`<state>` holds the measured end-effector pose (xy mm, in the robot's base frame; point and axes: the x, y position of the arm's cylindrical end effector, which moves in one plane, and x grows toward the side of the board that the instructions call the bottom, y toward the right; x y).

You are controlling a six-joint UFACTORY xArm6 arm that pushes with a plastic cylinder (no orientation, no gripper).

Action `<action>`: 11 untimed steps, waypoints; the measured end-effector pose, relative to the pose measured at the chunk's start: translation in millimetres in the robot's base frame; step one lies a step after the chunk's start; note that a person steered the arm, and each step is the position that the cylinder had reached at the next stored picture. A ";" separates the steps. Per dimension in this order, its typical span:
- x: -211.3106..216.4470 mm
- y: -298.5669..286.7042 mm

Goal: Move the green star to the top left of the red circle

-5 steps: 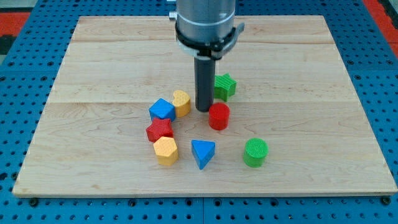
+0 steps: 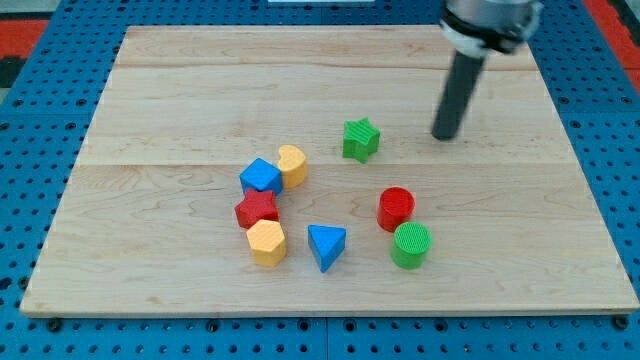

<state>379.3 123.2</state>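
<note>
Blocks number eight on the bench. Taking the red circle as landmark: a green cylinder touches its lower right; a blue triangle and a yellow hexagon sit lower left; a red star, a blue cube and a second yellow block lie left. One green star stands above-left, apart. My tip is in motion above-right, touching nothing; there are no jaws.

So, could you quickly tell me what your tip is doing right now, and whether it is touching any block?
My tip: touching nothing, on bare board to the view's right of the green star, up and right of the red circle.
</note>
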 end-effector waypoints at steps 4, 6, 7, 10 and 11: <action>33.4 -95.9; 32.3 -174.4; 68.0 -145.0; 84.7 -100.9; 84.7 -99.3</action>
